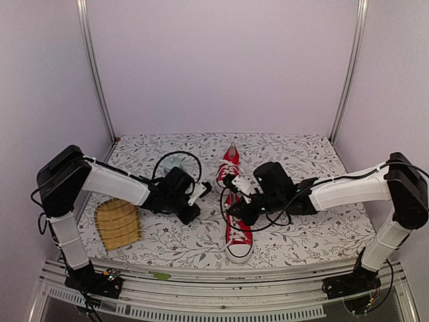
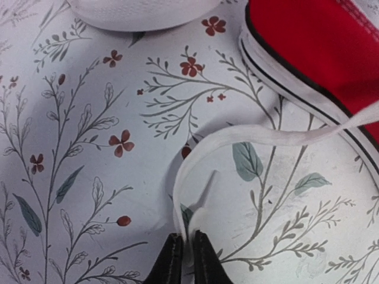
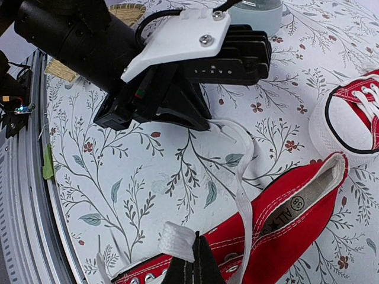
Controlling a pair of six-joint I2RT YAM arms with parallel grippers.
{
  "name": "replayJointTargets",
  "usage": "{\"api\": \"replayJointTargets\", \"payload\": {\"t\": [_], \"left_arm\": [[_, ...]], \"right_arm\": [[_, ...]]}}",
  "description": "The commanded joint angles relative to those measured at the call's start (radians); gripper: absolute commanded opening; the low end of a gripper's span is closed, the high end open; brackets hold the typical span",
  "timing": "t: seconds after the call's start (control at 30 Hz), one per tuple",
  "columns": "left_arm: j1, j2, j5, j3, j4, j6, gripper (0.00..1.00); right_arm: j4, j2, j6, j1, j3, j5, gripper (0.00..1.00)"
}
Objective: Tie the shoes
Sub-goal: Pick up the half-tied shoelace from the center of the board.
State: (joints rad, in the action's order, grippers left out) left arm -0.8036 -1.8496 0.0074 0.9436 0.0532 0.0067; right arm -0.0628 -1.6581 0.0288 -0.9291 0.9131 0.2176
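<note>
I am watching two red shoes on the desk (image 1: 322, 157). The near shoe (image 1: 239, 231) is lying at the middle of the near edge with its white toe cap pointing at that edge. The far shoe (image 1: 229, 164) is sitting just behind it, toward the desk's centre.

Both arms are crowding the near shoe, one from each side, and the right one is hiding part of it from above. One woven mat (image 1: 118, 223) is lying toward the near-left corner. One clear round dish (image 1: 173, 163) is standing just behind the left arm, left of the far shoe.

The left gripper (image 2: 185, 255) is closing its fingertips on one white lace (image 2: 249, 137). That lace is curving across the flowered cloth back to the near shoe. The right gripper (image 3: 192, 267) is clamping shut on a second lace (image 3: 176, 239) right above the near shoe's eyelets, where the tongue is lying open.
</note>
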Motion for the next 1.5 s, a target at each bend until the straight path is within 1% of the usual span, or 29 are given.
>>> {"api": "replayJointTargets", "payload": {"t": [0.0,0.1,0.23,0.33,0.47,0.6,0.7,0.77,0.8,0.87,0.9,0.97,1.0,1.07,1.17,1.23,1.37,1.47], "left_arm": [[0.007,0.030,0.056,-0.048,0.035,0.039,0.11],[0.010,0.095,0.091,-0.051,0.037,0.087,0.20],[0.046,0.135,0.165,-0.027,0.042,0.114,0.24],[0.075,0.103,0.201,0.013,0.078,0.125,0.39],[0.098,0.033,0.190,0.053,0.122,0.108,0.40],[0.098,-0.023,0.182,0.088,0.163,0.108,0.36],[0.091,-0.025,0.243,0.082,0.171,0.111,0.38],[0.084,-0.015,0.243,0.061,0.162,0.109,0.39],[0.082,-0.014,0.234,0.054,0.164,0.110,0.39],[0.081,-0.025,0.219,0.047,0.182,0.110,0.34],[0.079,-0.034,0.221,0.046,0.193,0.113,0.27],[0.065,-0.039,0.232,0.051,0.215,0.136,0.06],[0.058,-0.031,0.251,0.052,0.219,0.149,0.00],[0.041,0.010,0.271,0.038,0.202,0.153,0.00],[0.014,0.117,0.280,0.000,0.148,0.152,0.00],[-0.019,0.191,0.303,-0.024,0.138,0.183,0.00],[-0.107,0.334,0.422,-0.076,0.150,0.271,0.00],[-0.156,0.394,0.534,-0.102,0.125,0.320,0.00]], "right_arm": [[0.014,0.018,-0.001,-0.004,0.004,0.002,0.01],[0.017,0.018,0.001,-0.004,0.004,0.002,0.01],[0.023,0.017,0.001,-0.004,0.009,0.005,0.01],[0.027,0.015,-0.002,-0.004,0.009,0.002,0.01],[0.025,0.012,-0.003,-0.005,0.009,0.008,0.01],[0.028,0.008,-0.002,-0.005,0.010,0.012,0.01],[0.032,0.005,-0.002,-0.004,0.011,0.008,0.01],[0.036,-0.001,-0.002,-0.004,0.016,0.008,0.01],[0.038,-0.003,-0.001,-0.004,0.020,0.010,0.01],[0.038,-0.007,0.001,-0.004,0.023,0.014,0.01],[0.039,-0.009,0.002,-0.005,0.025,0.014,0.01],[0.038,-0.012,0.007,-0.004,0.027,0.009,0.01],[0.040,-0.013,0.012,-0.004,0.029,0.006,0.01],[0.044,-0.015,0.024,-0.003,0.036,0.008,0.01],[0.031,-0.015,0.060,-0.003,0.038,0.022,0.01],[0.026,-0.015,0.084,-0.003,0.040,0.030,0.01],[0.016,-0.006,0.123,0.008,0.043,0.070,0.01],[0.012,-0.006,0.156,0.021,0.041,0.106,0.01]]}}
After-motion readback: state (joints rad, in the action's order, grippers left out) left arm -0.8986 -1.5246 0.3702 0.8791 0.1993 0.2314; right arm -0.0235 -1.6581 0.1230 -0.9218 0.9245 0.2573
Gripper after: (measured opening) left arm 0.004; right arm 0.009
